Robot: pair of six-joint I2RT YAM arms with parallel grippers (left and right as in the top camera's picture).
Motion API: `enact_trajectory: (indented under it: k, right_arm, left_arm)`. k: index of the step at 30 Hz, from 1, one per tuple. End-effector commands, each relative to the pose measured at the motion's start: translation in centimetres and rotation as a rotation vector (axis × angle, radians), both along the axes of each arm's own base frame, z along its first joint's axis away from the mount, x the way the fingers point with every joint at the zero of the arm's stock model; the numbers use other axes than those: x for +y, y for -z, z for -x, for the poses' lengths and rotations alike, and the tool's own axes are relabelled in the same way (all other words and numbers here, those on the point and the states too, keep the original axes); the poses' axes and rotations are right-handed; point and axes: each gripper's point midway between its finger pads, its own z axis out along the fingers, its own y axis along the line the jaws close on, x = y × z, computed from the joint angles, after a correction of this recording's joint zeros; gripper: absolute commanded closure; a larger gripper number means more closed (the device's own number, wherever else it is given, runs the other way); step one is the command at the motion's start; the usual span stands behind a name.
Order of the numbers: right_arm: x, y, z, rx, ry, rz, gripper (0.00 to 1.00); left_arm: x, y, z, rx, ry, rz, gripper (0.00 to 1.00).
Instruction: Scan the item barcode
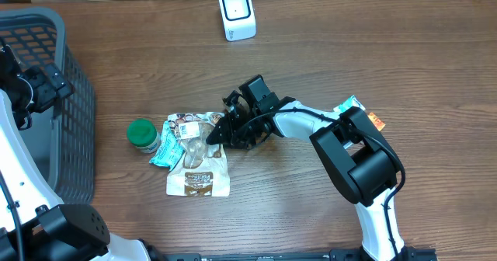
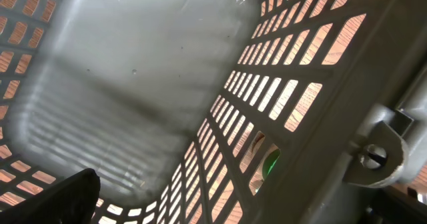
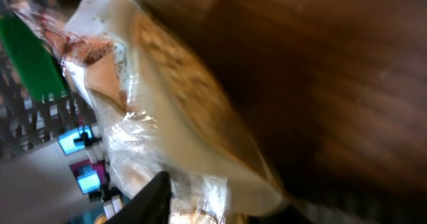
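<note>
The clear crinkled plastic snack bag with the brown label (image 1: 198, 168) lies flat on the brown wooden table (image 1: 311, 51), left of centre. In my right wrist view the bag (image 3: 167, 124) fills the left and middle of the frame as a blur. My right gripper (image 1: 220, 132) sits at the bag's upper right edge. That arm comes in from the lower right, with the forearm stretched low and leftward and the wrist rolled over. One dark finger (image 3: 155, 199) shows at the bottom of the wrist view against the film, but I cannot tell whether the jaws pinch the bag or only lie beside it.

A small teal packet (image 1: 163, 149) lies against the bag's left side, and just left of that stands a round green-lidded container (image 1: 140, 133). The white box-shaped scanner (image 1: 237, 12) stands well apart at the far edge of the table. An orange and teal packet (image 1: 365, 115) peeks out by the right arm's elbow.

My left gripper (image 1: 48, 84) hangs over the grey slatted plastic basket (image 1: 74, 129) at the table's left end, its jaws spread wide with nothing between them. Its camera looks down into the basket (image 2: 133, 71)
</note>
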Motion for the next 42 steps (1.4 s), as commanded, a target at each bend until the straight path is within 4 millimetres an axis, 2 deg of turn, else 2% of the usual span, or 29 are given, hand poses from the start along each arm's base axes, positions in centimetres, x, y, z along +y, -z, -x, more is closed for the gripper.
enact_trajectory:
  k: [1,5,9,11,16,20,24,30,32,37,42]
  right_arm:
    - [-3.8,8.6,-0.5,0.005,0.15,0.292,0.7]
    - [-3.3,8.4,-0.8,-0.019,0.145,0.275,0.96]
    - [-3.4,7.8,-1.3,-0.018,0.145,0.25,0.96]
    - [-3.4,6.7,-1.8,-0.031,0.129,0.209,0.96]
    - [-4.2,2.5,-2.9,-0.122,0.072,0.152,0.96]
    - [-4.7,-2.1,-3.3,-0.212,0.027,0.095,0.96]
    - [-4.6,-7.2,-3.0,-0.287,-0.049,-0.061,0.96]
    - [-5.7,-10.6,-2.8,-0.282,-0.081,-0.197,0.96]
    - [-6.1,-11.0,-2.7,-0.263,-0.083,-0.228,0.96]
    - [-7.6,-9.9,-3.0,-0.238,-0.054,-0.168,0.96]
    - [-7.5,-10.4,-2.9,-0.236,-0.065,-0.197,0.96]
  left_arm:
    - [0.4,0.4,0.1,0.017,0.001,-0.006,0.0]
    - [0.4,0.4,0.1,0.017,0.001,-0.006,0.0]
    - [0.4,0.4,0.1,0.017,0.001,-0.006,0.01]
    - [0.4,0.4,0.1,0.017,0.001,-0.006,0.0]
    - [0.4,0.4,0.1,0.017,0.001,-0.006,0.0]
    - [0.4,0.4,0.1,0.017,0.001,-0.006,0.0]
    - [0.4,0.4,0.1,0.017,0.001,-0.006,0.0]
    - [0.4,0.4,0.1,0.017,0.001,-0.006,0.0]
    - [0.4,0.4,0.1,0.017,0.001,-0.006,0.0]
    - [0.4,0.4,0.1,0.017,0.001,-0.006,0.0]
    - [0.4,0.4,0.1,0.017,0.001,-0.006,0.0]
